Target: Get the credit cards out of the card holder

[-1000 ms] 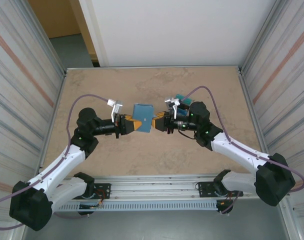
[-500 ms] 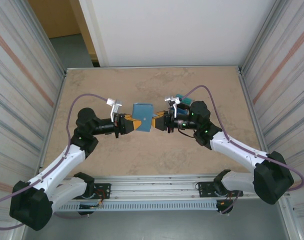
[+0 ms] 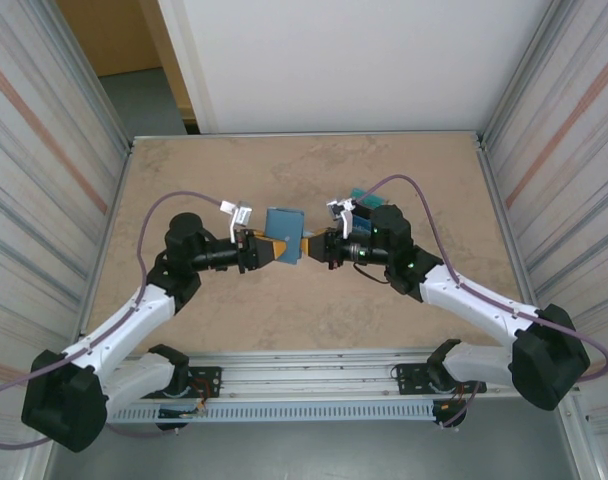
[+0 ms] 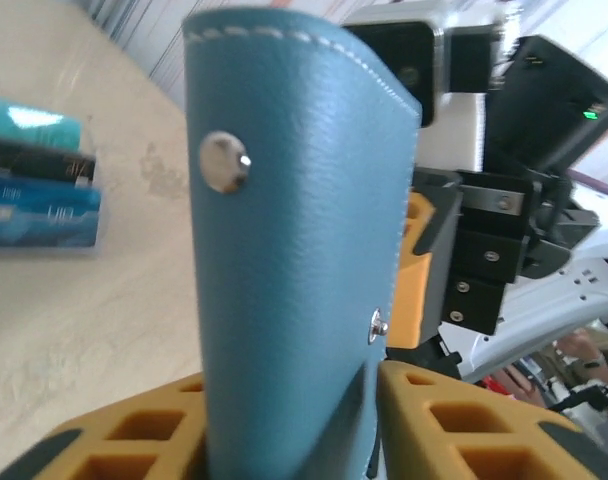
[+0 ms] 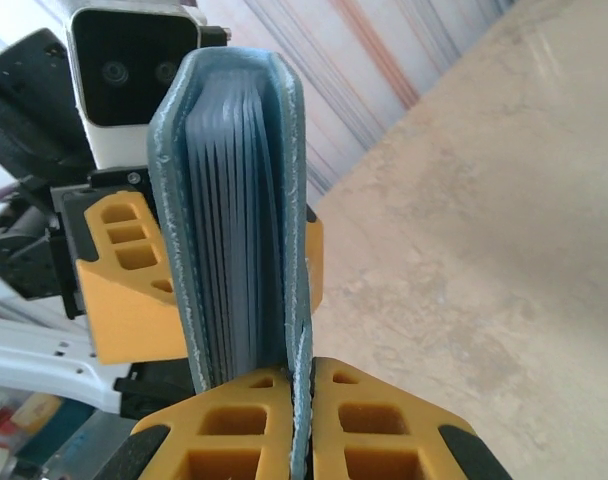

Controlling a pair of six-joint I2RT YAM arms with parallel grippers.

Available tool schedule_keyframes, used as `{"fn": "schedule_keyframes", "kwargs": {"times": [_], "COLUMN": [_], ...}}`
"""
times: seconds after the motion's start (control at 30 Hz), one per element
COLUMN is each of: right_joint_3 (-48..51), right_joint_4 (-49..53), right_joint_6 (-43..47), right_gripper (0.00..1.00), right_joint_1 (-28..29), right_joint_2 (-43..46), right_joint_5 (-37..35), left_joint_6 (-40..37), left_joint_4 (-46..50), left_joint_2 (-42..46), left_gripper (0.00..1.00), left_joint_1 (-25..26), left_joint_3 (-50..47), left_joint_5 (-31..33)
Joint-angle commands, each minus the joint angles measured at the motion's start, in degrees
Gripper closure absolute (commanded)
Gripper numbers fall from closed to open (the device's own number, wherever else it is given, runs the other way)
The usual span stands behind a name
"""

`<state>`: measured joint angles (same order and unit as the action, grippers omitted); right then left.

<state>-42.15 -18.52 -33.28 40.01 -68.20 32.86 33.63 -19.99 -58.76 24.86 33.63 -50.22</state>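
Observation:
The card holder (image 3: 284, 234), a teal-blue bifold with silver snaps, hangs above the table between both grippers. My left gripper (image 3: 275, 248) is opening at its near end, and the left wrist view has its yellow fingers (image 4: 104, 440) on either side of the card holder (image 4: 294, 250). From the other side, my right gripper (image 3: 310, 245) is shut on one outer flap. Edge-on in the right wrist view, the card holder (image 5: 234, 200) shows grey-blue pocket layers, with the flap pinched at my right gripper (image 5: 303, 380). Teal, black and blue credit cards (image 4: 39, 185) lie piled on the table, and that pile of credit cards (image 3: 365, 199) is behind the right wrist.
The tan table (image 3: 214, 170) is walled by metal side panels (image 3: 44, 180) on both sides and a white board at the back. A rail with both arm bases (image 3: 304, 385) runs along the near edge. The two wrists nearly meet at mid-table.
Both grippers have closed in on each other around the card holder: the left arm has shifted right and the right gripper has shifted left. The card holder has stayed roughly in place.

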Motion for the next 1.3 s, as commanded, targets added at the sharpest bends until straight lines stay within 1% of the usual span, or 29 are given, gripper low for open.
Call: {"fn": "schedule_keyframes", "kwargs": {"times": [0.0,0.07,0.2,0.3,0.37,0.57,0.77,0.9,1.13,1.27], "right_joint_3": [-2.78,-3.02,-3.5,-4.42,-4.76,-5.81,-8.72,-9.54,-10.38,-10.41], "right_joint_4": [4.91,5.8,8.11,11.06,11.92,14.24,20.19,20.99,21.33,21.44], "right_joint_6": [1.46,1.28,1.11,1.22,1.37,1.62,3.7,4.49,4.75,4.75], "right_gripper": [1.0,1.0,1.0,1.0,1.0,1.0,1.0,1.0,1.0,1.0], "right_joint_1": [0.11,0.24,0.44,0.68,0.73,1.62,4.2,5.26,5.58,5.53], "right_joint_2": [1.45,1.23,1.21,1.18,1.22,1.19,0.95,0.53,-0.04,0.22], "right_joint_5": [-5.65,-6.23,-9.53,-12.24,-12.7,-13.58,-18.75,-19.6,-19.93,-20.47], "left_joint_6": [0.65,1.55,1.09,-0.8,-1.97,-3.39,-5.14,-6.58,-8.53,-9.19], "left_joint_4": [1.29,-0.02,0.5,2.61,3.3,3.42,5.33,5.6,7.4,8.51], "left_joint_2": [-1.92,-3.27,-4.49,-4.15,-4.03,-5.54,-5.92,-6.83,-7.26,-6.38], "left_gripper": [0.5,0.4,0.17,0.05,0.03,0.02,0.01,0.02,0.23,0.31], "left_joint_1": [0.53,0.82,1.81,2.75,3.41,5.71,7.17,8.32,8.91,8.93], "left_joint_3": [0.64,0.48,0.98,1.59,1.86,2.65,3.01,3.8,4.97,5.15], "left_joint_5": [2.62,2.58,4.84,7.73,9.5,14.71,21.99,24.33,26.13,26.23]}}
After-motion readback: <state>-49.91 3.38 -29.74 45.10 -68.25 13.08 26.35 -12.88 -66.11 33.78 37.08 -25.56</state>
